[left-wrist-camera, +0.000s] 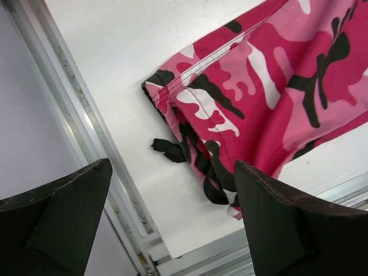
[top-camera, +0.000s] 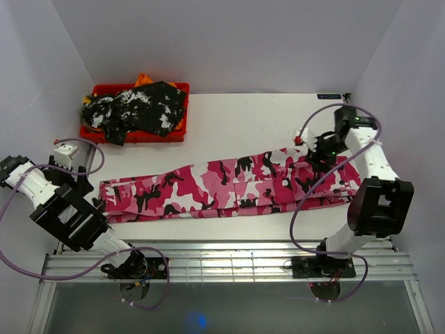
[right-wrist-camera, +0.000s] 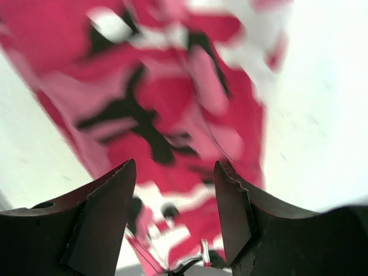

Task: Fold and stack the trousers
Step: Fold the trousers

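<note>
The trousers (top-camera: 229, 188) lie flat on the table (top-camera: 243, 118). Their leg hems are just beyond my left fingers (left-wrist-camera: 63, 213), and the other end is under my right fingers (right-wrist-camera: 98, 218). Both pairs stand spread, gripping nothing.

White table (top-camera: 229, 118) inside a white-walled enclosure (top-camera: 208, 42). Red tray (top-camera: 163, 137) at the table's far-left corner, close to the back wall; an orange item (top-camera: 144, 78), kind unclear, shows at its far rim. Ribbed metal rail (top-camera: 229, 261) along the near edge. Small dark label (top-camera: 329, 96) at far right.
</note>
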`<state>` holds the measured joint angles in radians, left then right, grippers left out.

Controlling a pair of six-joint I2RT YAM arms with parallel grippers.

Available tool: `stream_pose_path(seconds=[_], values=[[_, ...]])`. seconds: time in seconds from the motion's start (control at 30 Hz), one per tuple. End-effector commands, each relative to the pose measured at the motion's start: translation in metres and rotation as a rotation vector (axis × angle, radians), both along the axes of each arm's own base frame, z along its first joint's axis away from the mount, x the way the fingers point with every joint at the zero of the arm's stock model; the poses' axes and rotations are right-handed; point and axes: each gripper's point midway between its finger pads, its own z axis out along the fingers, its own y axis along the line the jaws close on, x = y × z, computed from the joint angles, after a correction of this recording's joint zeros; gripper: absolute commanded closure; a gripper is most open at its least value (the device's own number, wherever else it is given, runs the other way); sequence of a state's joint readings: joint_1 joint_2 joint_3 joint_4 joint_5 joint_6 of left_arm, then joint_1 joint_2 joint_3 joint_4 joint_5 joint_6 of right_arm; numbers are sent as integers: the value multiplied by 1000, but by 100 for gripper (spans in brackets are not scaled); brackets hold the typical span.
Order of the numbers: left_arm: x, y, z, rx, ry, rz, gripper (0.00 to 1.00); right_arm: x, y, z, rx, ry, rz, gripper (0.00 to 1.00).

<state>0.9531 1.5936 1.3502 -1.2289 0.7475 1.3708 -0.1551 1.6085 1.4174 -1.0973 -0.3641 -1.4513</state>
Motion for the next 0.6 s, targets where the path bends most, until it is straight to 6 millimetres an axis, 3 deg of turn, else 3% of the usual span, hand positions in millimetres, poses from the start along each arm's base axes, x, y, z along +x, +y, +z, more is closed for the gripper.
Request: stream_pose_path(seconds=[0.0, 0.03, 0.1, 0.3, 0.33, 0.43, 0.47, 0.57], values=[[4, -14, 13, -123, -4, 116, 2, -32, 54, -10, 84, 105, 14, 37], [4, -11, 11, -111, -1, 137, 2, -34, 74, -12, 82, 111, 65, 37], [10, -1, 7, -51, 9, 204, 2, -36, 85, -13, 67, 131, 69, 37], [27, -26, -36, -17, 198, 174, 2, -28, 108, -21, 64, 184, 94, 39], [36, -24, -31, -14, 195, 183, 2, -32, 112, -30, 57, 237, 91, 39], [50, -35, -39, -59, 266, 195, 19, -29, 111, -48, 23, 310, 60, 45], [58, -38, -36, -56, 265, 189, 33, -27, 110, -52, 15, 323, 49, 45], [59, -43, -44, -57, 319, 203, 50, -20, 107, -64, -16, 362, 24, 47]])
